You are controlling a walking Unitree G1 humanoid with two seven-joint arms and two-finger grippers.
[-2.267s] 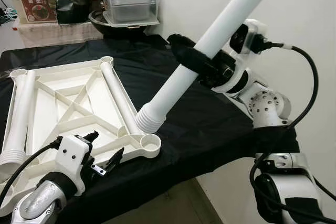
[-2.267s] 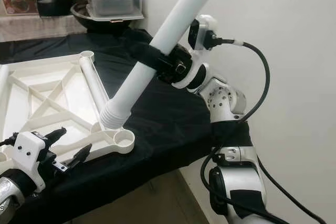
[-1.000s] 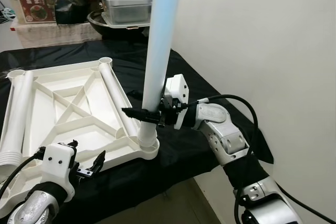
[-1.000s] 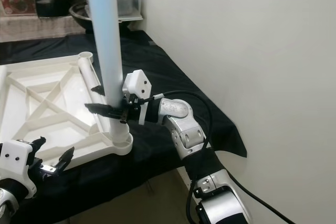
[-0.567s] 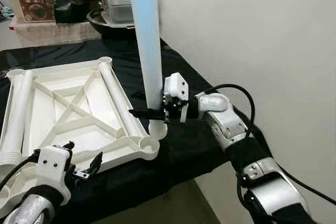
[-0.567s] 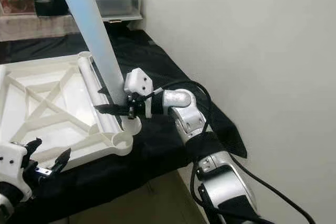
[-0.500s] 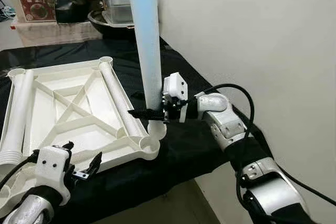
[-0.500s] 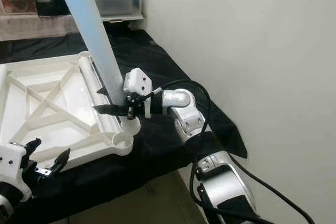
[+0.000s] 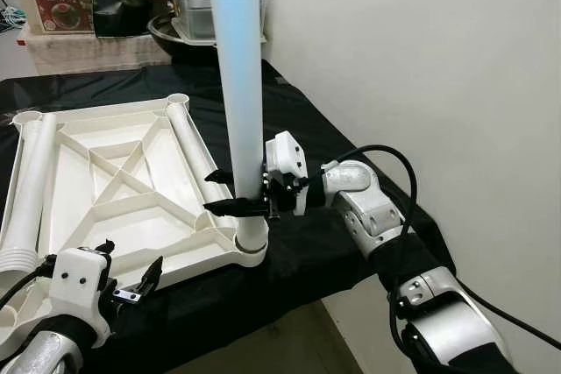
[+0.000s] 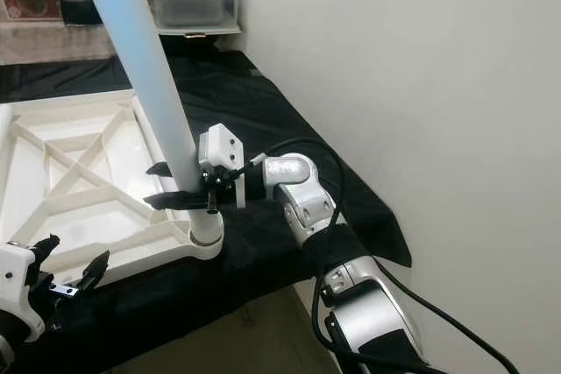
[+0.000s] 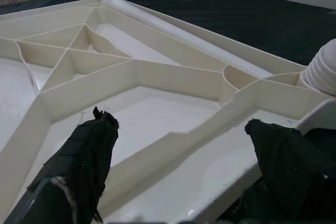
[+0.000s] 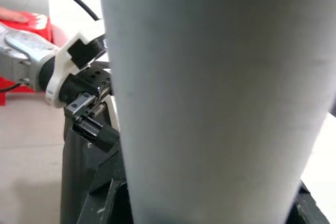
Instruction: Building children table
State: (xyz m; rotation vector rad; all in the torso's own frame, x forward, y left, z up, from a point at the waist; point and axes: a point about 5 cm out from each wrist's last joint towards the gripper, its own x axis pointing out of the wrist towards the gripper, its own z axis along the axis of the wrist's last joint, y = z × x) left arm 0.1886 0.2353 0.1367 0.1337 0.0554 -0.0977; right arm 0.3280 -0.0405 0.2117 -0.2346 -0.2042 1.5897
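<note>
In your left eye view the table leg (image 9: 239,94) stands nearly upright, its foot in the near corner socket of the upturned tabletop (image 9: 105,190); 0.5 s ago that foot sat beside the socket. Your right gripper (image 9: 230,193) is clamped round the leg's lower part. In the left wrist view your left gripper (image 11: 181,169) hangs spread wide, holding nothing. In the right wrist view the leg hides most of the view.

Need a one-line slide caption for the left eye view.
Right gripper holds a white table leg upright in the tabletop's corner socket.
</note>
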